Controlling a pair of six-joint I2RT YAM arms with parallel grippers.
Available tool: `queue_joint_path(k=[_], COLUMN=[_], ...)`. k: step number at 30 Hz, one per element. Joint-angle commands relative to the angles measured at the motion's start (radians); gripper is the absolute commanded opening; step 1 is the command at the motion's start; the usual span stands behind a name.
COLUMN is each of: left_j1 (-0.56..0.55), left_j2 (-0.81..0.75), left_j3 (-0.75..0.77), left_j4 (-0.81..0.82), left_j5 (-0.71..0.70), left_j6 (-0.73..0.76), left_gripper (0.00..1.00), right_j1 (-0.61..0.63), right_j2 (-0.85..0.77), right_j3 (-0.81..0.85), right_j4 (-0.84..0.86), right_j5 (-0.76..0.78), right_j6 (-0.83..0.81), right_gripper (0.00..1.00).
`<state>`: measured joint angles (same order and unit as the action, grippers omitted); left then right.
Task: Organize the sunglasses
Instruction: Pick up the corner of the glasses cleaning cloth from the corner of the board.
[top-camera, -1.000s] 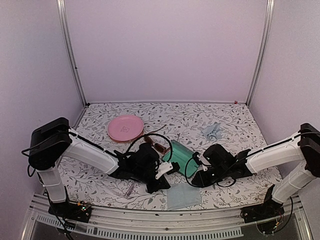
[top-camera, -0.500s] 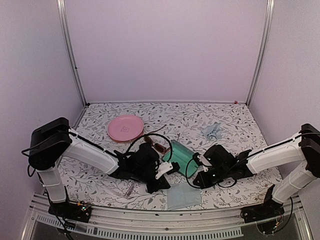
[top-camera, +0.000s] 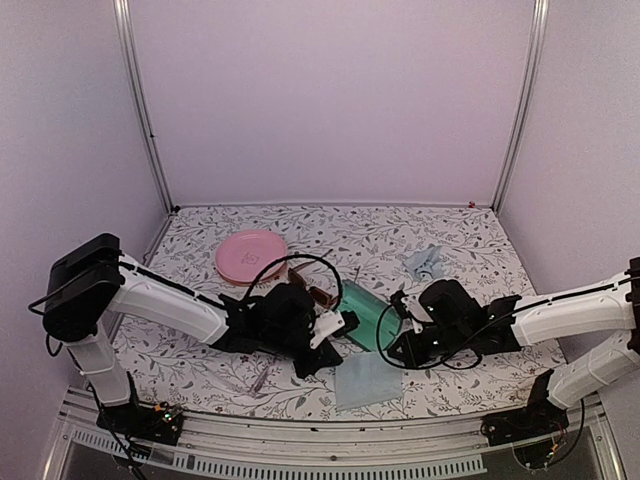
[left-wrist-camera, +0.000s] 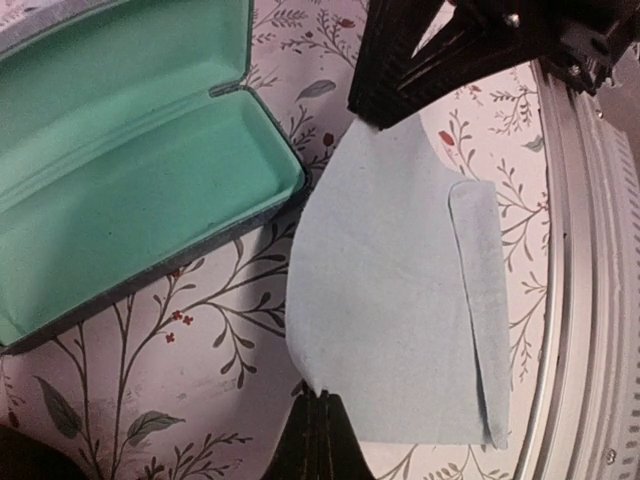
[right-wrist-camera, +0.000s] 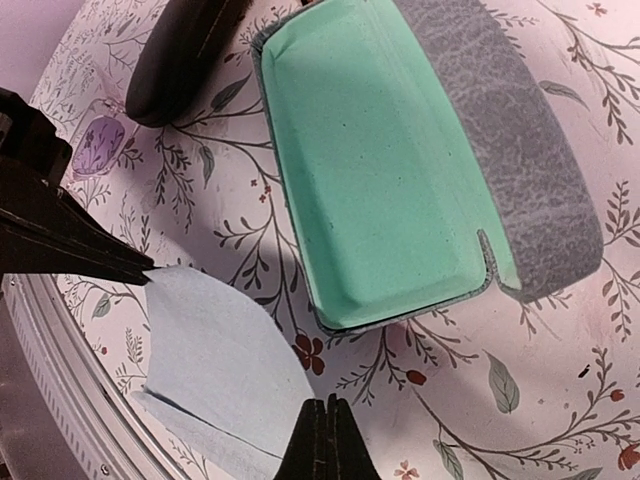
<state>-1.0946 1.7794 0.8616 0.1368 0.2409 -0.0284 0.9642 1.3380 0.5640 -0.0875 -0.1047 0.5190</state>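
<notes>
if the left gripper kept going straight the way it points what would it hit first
The blue cloth: the left gripper, shut, sits right at its near corner. Past the cloth, the right gripper looks next in line, though depth is unclear.

On the table (top-camera: 200, 370), the plate (top-camera: 250, 256) sits far back on the left. Right of it and nearer lie the sunglasses (top-camera: 320, 296), with the open case (top-camera: 362, 312) just beside them on the right. In front of the case, at the near edge, lies the cloth (top-camera: 366, 385) — the left tool (left-wrist-camera: 315, 430) and right tool (right-wrist-camera: 325, 432) pinch its far corners. A crumpled cloth (top-camera: 424, 263) lies farther back, to the right.
</notes>
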Motion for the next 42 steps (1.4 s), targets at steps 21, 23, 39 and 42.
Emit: queue_joint_path(k=[21,23,39,42], left_j1=[-0.067,-0.079,-0.305,-0.368], left_j2=[-0.191,-0.219,-0.311,-0.328], left_j3=[-0.006,-0.013,-0.039,-0.042], left_j4=[-0.059,-0.065,-0.147,-0.164], left_j5=[-0.118,-0.14,-0.362,-0.422], left_j6=[-0.039,-0.051,-0.191,-0.227], left_gripper=[0.0,0.0,0.0,0.0], right_j1=[0.034,0.044,0.26,0.325], right_j2=[-0.226,-0.25,-0.347,-0.351], right_j3=[0.011,0.01,-0.011,-0.008], right_j4=[-0.013,-0.016,-0.07,-0.083], right_j5=[-0.078,-0.085,0.033,0.083], right_j6=[-0.066,-0.068,0.002,0.027], right_gripper=[0.0,0.0,0.0,0.0])
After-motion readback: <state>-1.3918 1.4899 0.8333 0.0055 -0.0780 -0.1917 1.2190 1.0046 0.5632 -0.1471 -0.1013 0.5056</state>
